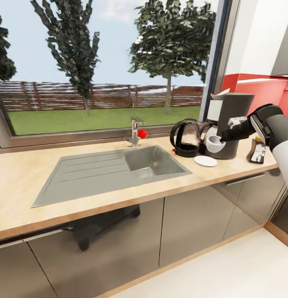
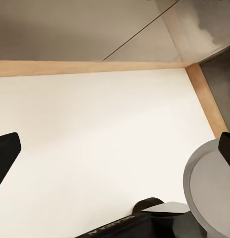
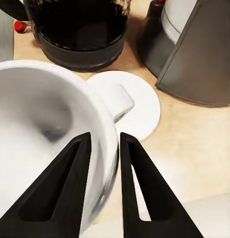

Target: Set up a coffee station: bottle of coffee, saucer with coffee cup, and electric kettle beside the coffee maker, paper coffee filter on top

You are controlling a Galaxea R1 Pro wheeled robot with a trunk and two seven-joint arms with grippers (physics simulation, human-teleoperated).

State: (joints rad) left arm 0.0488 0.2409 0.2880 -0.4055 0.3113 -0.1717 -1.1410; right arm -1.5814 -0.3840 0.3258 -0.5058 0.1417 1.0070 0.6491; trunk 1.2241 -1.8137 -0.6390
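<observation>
White coffee cup (image 3: 40, 129) pinched, above saucer (image 3: 137, 106)

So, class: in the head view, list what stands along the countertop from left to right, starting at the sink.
sink → faucet → electric kettle → coffee cup held by the right gripper → bottle of coffee

Home kitchen, window side.
I face a wood-grain countertop (image 1: 44, 174) with inset grey sink (image 1: 114, 169) and tap (image 1: 134, 132); glossy cabinets (image 1: 119, 244) below, kettle (image 1: 185, 138) and coffee maker (image 1: 231, 124) standing on top.
</observation>
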